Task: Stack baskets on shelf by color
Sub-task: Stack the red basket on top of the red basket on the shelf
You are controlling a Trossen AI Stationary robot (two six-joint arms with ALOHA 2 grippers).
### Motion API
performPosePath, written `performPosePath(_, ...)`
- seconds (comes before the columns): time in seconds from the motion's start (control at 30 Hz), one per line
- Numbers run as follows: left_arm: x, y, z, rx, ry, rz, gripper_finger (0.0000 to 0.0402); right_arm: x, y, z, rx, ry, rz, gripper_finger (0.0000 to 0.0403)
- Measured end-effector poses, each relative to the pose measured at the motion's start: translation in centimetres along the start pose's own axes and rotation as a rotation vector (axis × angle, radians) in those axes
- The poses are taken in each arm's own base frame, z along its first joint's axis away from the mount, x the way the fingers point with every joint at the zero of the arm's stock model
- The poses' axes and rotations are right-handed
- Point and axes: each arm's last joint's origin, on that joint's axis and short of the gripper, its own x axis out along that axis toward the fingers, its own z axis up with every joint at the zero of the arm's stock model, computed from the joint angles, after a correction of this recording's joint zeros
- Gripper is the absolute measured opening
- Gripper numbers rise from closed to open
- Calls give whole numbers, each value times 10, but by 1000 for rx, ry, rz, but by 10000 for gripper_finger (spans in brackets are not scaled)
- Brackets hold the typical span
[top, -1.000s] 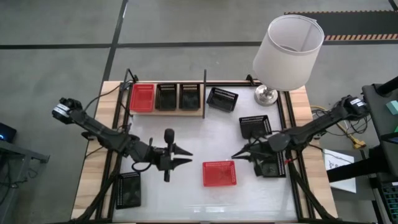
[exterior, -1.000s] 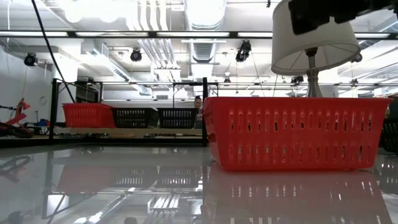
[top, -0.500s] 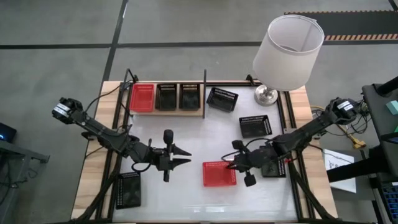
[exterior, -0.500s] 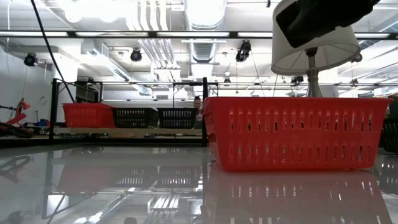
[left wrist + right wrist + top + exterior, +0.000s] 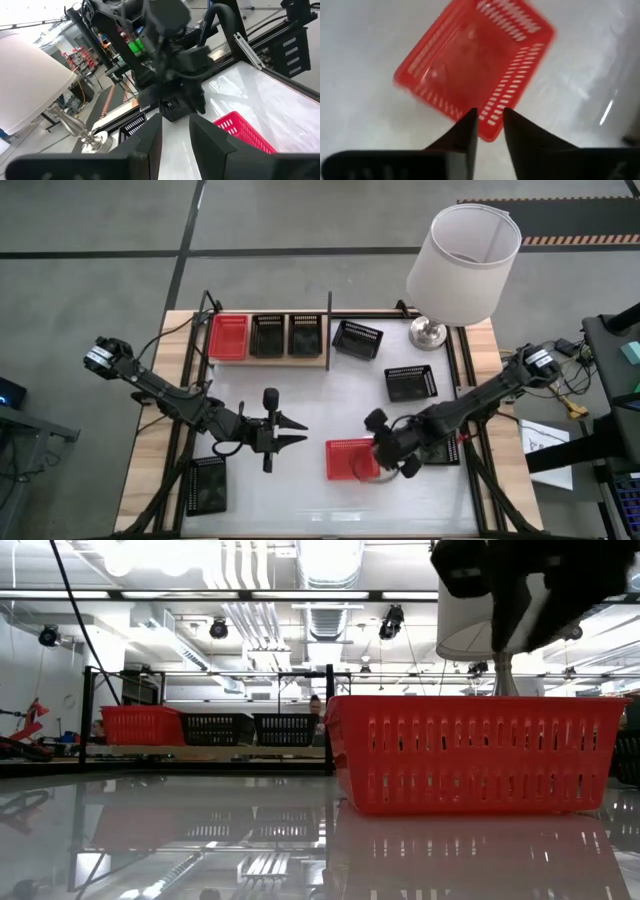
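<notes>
A red basket [image 5: 350,459] sits flat on the white table, near its near edge; it also shows in the right wrist view [image 5: 470,65] and the low view [image 5: 480,755]. My right gripper [image 5: 373,464] hovers over that basket's right end, pointing down and open, its fingers on either side of the end wall [image 5: 490,117] but above it. My left gripper [image 5: 296,433] waits open, left of the basket, pointing toward it. The shelf [image 5: 268,358] at the far left holds one red basket [image 5: 228,337] and two black baskets [image 5: 266,335] [image 5: 305,334].
More black baskets lie past the shelf's divider [image 5: 357,338], at mid right [image 5: 411,383], under my right arm [image 5: 443,450] and at the table's near left corner [image 5: 206,485]. A white-shaded lamp [image 5: 462,250] stands at the far right corner. Bare tabletop lies between the shelf and the red basket.
My right gripper has moved toward the table's near edge, from beside the red basket to over its right end, tipping from level to pointing down. The basket has not moved.
</notes>
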Motion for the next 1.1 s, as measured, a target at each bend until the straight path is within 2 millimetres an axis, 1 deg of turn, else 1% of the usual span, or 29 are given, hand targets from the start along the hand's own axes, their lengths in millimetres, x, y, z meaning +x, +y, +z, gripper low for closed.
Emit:
performPosePath(0.1, 0, 0, 0, 0, 0, 0, 82, 7, 5, 3, -170, 63, 19, 130)
performPosePath(0.2, 0, 0, 0, 0, 0, -1, 82, 17, 5, 4, -257, 132, 29, 157)
performPosePath(0.3, 0, 0, 0, 0, 0, 0, 82, 29, 6, 6, -309, 168, 48, 169)
performPosePath(0.43, 0, 0, 0, 0, 0, -1, 82, 46, 10, 6, -372, 210, 78, 167)
performPosePath(0.53, 0, 0, 0, 0, 0, -1, 82, 60, 12, 4, -388, 246, 97, 151)
performPosePath(0.67, 0, 0, 0, 0, 0, -1, 82, 69, 14, 3, -395, 272, 112, 106)
performPosePath(0.83, 0, 1, 0, 0, 16, 34, 82, 68, 15, 4, -380, 264, 115, 26)
performPosePath(0.87, -1, 2, 0, 3, 24, 57, 82, 67, 15, 4, -371, 257, 111, 18)
performPosePath(1.0, -6, 12, 4, -23, 60, 233, 82, 58, 12, 8, -291, 218, 82, 11)
performPosePath(1.1, -13, 21, 7, -20, 93, 349, 82, 51, 7, 18, -148, 186, 46, 9)
